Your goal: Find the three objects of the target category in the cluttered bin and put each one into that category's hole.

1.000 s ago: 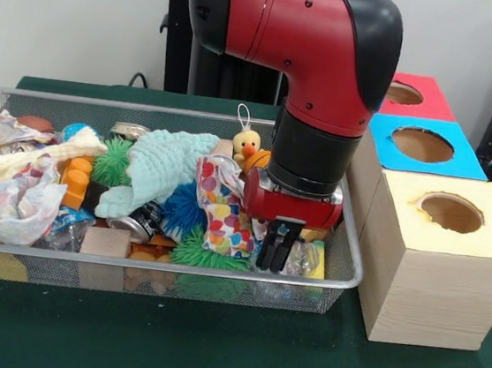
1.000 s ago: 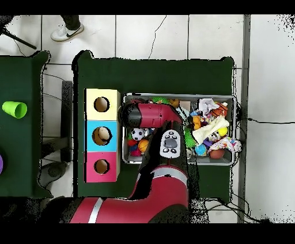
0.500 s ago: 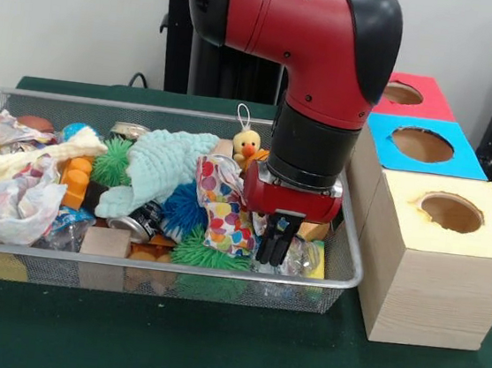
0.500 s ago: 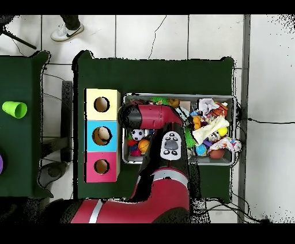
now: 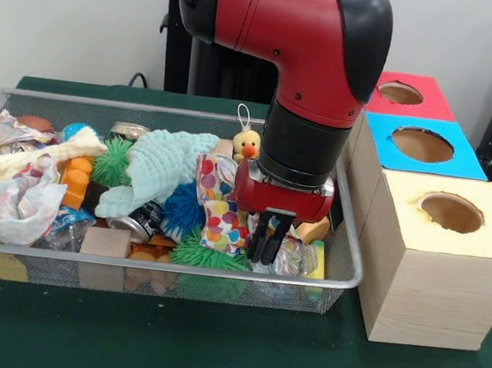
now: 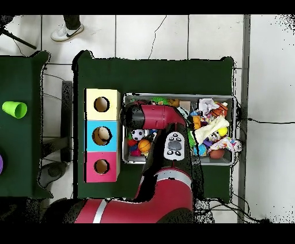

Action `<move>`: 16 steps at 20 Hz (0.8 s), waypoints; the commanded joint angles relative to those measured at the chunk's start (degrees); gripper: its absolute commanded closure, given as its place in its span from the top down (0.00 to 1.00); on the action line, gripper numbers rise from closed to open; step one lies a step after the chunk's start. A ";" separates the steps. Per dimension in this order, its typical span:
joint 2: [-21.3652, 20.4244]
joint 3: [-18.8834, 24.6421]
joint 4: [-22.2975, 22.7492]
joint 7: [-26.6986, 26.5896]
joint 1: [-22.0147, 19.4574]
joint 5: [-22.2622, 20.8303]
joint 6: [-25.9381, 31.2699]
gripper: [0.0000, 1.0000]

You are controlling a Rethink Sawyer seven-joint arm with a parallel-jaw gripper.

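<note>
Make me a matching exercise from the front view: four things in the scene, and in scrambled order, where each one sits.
Things:
1. duck
2. can
3. red box
4. gripper

Places:
A. farthest in the row of boxes
B. lying on its side among the toys, near the bin's front
C. lowered into the bin's right end
D. toward the bin's back, beside the arm

Pairs: 1-D, 2-B, 3-A, 4-C

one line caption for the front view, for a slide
Sawyer gripper lowered into the cluttered wire bin beside three wooden boxes with holes.
</note>
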 commanded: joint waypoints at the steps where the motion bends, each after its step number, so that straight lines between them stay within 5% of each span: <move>1: 0.83 4.39 3.95 7.23 -1.82 -0.49 -0.82 0.00; 16: 1.66 1.91 2.64 8.98 0.46 -0.39 -0.41 0.00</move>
